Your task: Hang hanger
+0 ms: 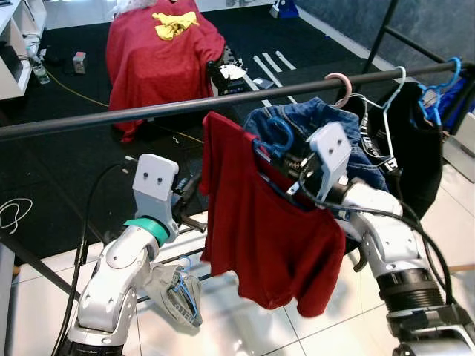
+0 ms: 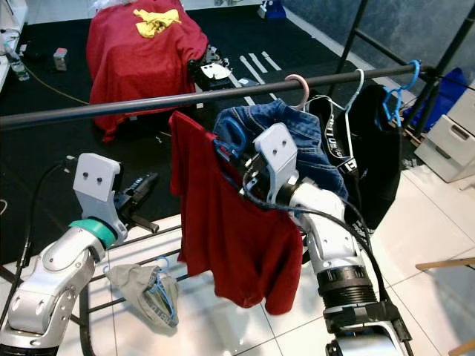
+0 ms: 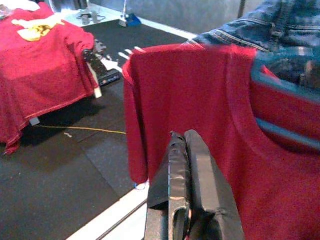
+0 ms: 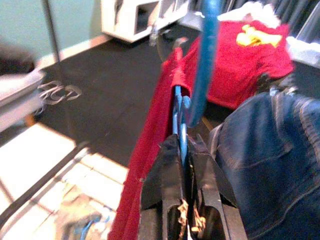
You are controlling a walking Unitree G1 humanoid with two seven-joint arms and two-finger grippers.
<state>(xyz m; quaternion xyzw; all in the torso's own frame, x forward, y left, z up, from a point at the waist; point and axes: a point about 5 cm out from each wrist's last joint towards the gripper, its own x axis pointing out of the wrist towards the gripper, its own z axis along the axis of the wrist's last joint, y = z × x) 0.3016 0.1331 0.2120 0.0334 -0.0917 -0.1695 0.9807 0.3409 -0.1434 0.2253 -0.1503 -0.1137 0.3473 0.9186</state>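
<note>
A red T-shirt (image 1: 260, 230) hangs on a blue hanger (image 1: 282, 135), whose hook sits just below the black rail (image 1: 148, 111) and in front of it. My right gripper (image 1: 276, 157) is shut on the hanger's neck; in the right wrist view the blue wire (image 4: 181, 135) runs between its black fingers (image 4: 165, 170). My left gripper (image 1: 194, 187) is raised beside the shirt's left sleeve. Its fingers (image 3: 182, 155) are pressed together with nothing between them, pointing at the shirt (image 3: 210, 100).
Further right on the rail hang jeans (image 1: 315, 119) on a pink hanger (image 1: 343, 83), a black garment (image 1: 408, 141) and another on a blue hanger (image 1: 438, 89). A grey cloth (image 1: 178, 293) lies on the tiles below. A red-draped object (image 1: 159, 55) stands behind.
</note>
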